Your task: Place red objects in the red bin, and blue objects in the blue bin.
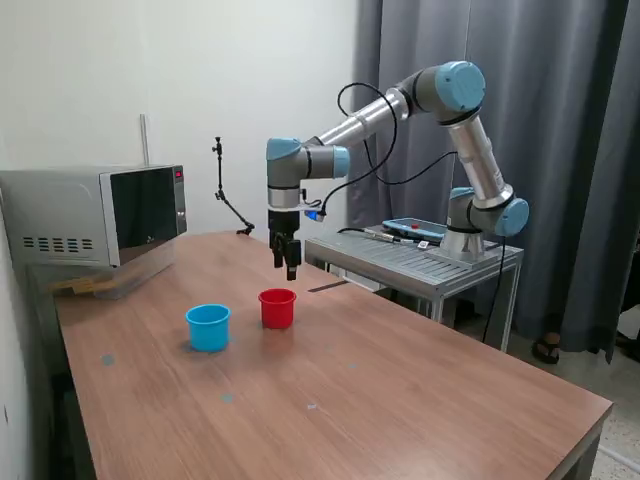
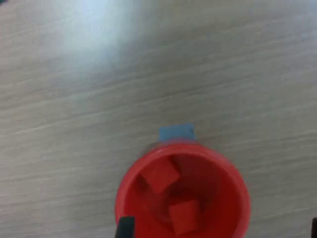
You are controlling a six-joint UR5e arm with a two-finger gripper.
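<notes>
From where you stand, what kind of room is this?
Probably a robotics lab or test room: a robot arm mounted on a metal stand beside a wooden table, a microwave, and grey curtains behind.

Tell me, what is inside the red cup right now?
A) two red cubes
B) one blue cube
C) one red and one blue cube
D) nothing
A: the wrist view looks straight down into the red cup, and two red cubes lie on its bottom.

Wooden table [image 1: 400, 400], microwave [image 1: 95, 215], metal cart [image 1: 420, 262], grey curtain [image 1: 560, 120]
</notes>
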